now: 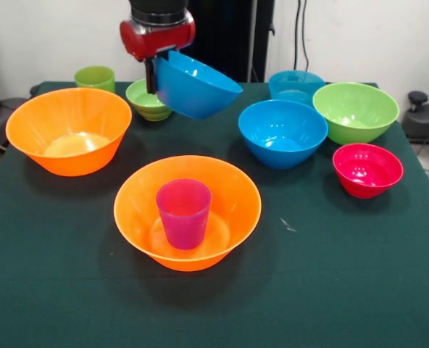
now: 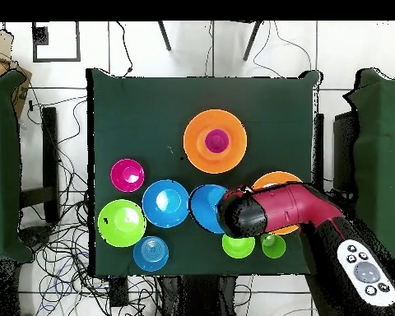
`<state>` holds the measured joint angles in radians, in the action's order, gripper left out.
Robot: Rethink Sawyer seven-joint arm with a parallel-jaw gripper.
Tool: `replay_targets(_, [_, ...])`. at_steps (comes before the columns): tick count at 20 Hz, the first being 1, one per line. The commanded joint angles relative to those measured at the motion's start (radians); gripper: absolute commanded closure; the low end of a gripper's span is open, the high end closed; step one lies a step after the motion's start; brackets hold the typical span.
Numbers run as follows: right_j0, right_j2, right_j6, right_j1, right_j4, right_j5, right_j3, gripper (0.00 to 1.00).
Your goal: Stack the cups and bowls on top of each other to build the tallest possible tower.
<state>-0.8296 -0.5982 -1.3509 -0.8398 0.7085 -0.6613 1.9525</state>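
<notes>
My gripper [image 1: 154, 78] is shut on the rim of a medium blue bowl [image 1: 194, 85] and holds it tilted in the air above the table's far side. In the overhead view that bowl [image 2: 204, 207] shows beside the arm's red wrist [image 2: 271, 210]. In the middle stands a large orange bowl [image 1: 229, 190] with the purple-magenta cup [image 1: 183, 212] upright inside it; they also show from above, bowl [image 2: 197, 148] and cup [image 2: 216, 141]. The second orange bowl [image 1: 68, 130] stands at the left. The light green cup [image 1: 95, 77] stands far left.
On the green table [image 1: 55, 290] stand a small lime bowl [image 1: 148, 99], a second blue bowl [image 1: 282, 133], a teal-blue bowl [image 1: 296, 85], a large lime bowl [image 1: 355, 111] and a red-pink bowl [image 1: 367, 170]. Chairs and cables surround the table.
</notes>
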Motion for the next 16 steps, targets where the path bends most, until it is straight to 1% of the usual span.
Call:
replay_targets(1, [-0.030,-0.097,0.108,-0.058,-0.137,-0.135,0.044,1.00])
replay_targets(4, [-0.050,-0.127,0.137,-0.058,-0.200,-0.184,0.030,1.00])
replay_targets(7, [-0.078,-0.157,0.171,-0.050,-0.243,-0.227,0.011,1.00])
replay_targets(11, [-0.083,-0.178,0.172,-0.013,-0.269,-0.261,-0.036,1.00])
replay_targets(16, [-0.081,-0.191,0.148,0.070,-0.288,-0.261,-0.093,1.00])
